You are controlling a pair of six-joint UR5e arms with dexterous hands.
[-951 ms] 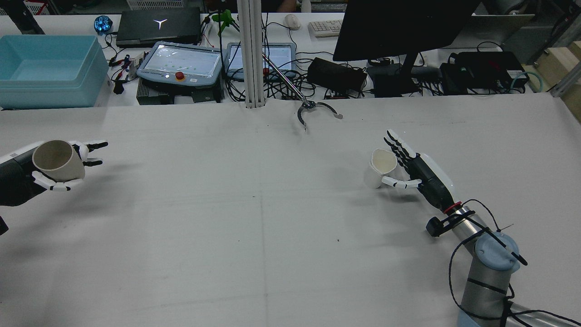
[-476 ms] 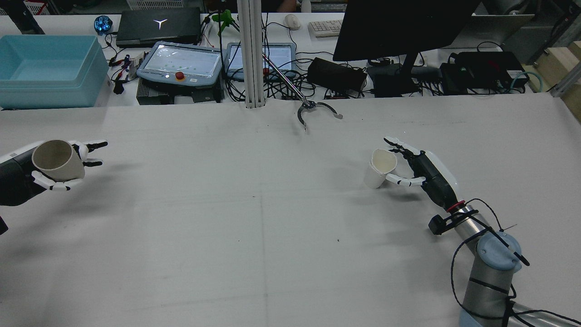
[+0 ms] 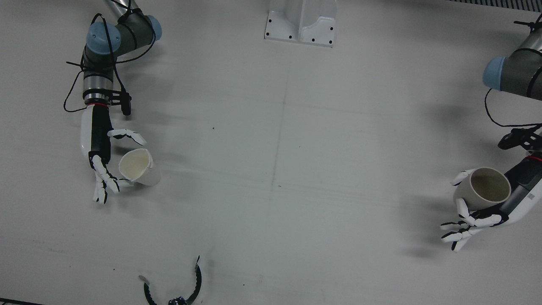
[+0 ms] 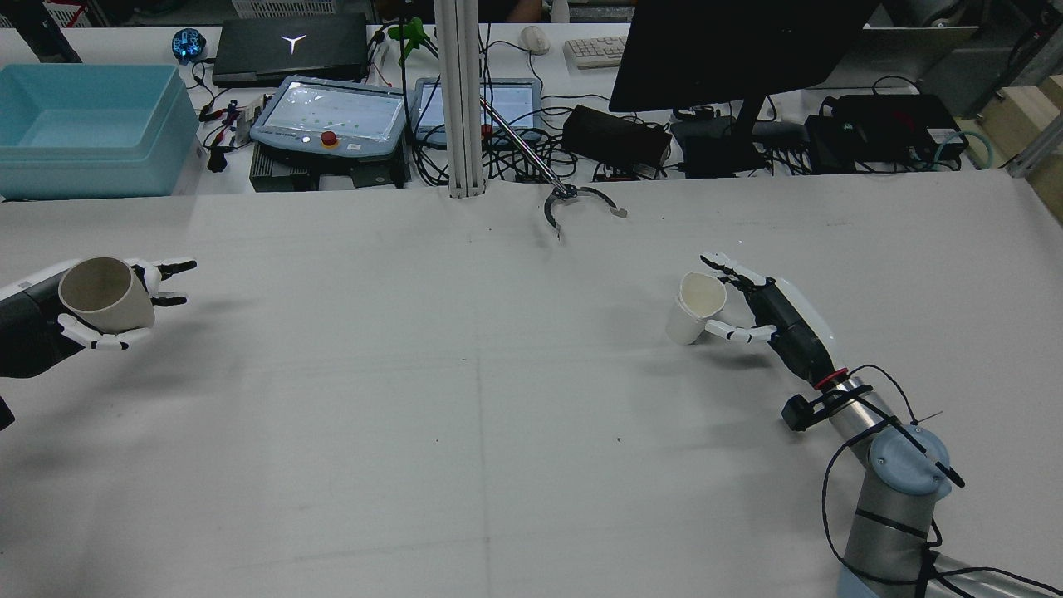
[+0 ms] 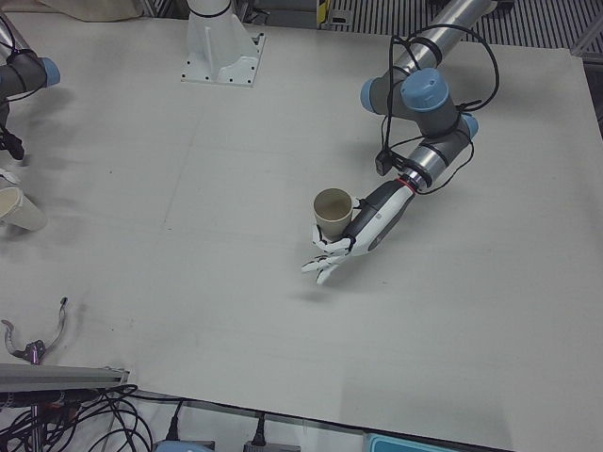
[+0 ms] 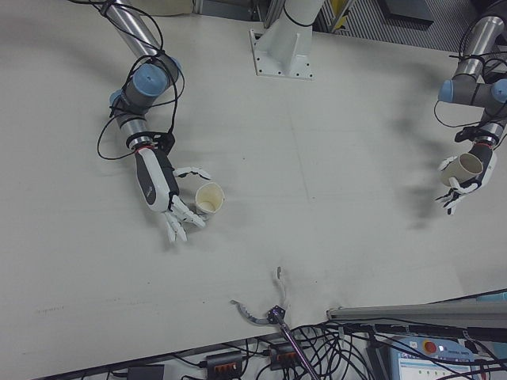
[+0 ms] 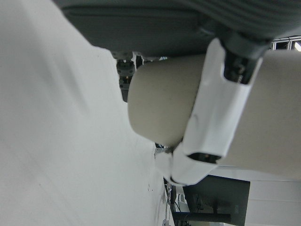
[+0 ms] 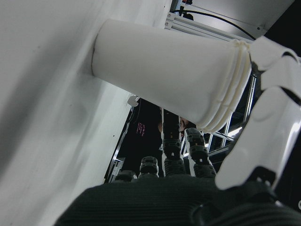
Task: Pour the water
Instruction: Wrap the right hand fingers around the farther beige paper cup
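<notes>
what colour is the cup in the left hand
Beige, a duller tan than the white cup; the cup shows best in the front view.

Pale grey counter [image 4: 465, 399]; white paper cup [image 4: 694, 309] standing upright on it, black grabber claw [image 4: 573, 204] resting at far edge.

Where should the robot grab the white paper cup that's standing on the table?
Best around its side wall, near the middle. The white paper cup stands on its narrow base with the open rim up, so gripping the rim could crush it. The right hand sits beside it on the robot's right, fingers spread around it, so closing in from that side looks easiest.
</notes>
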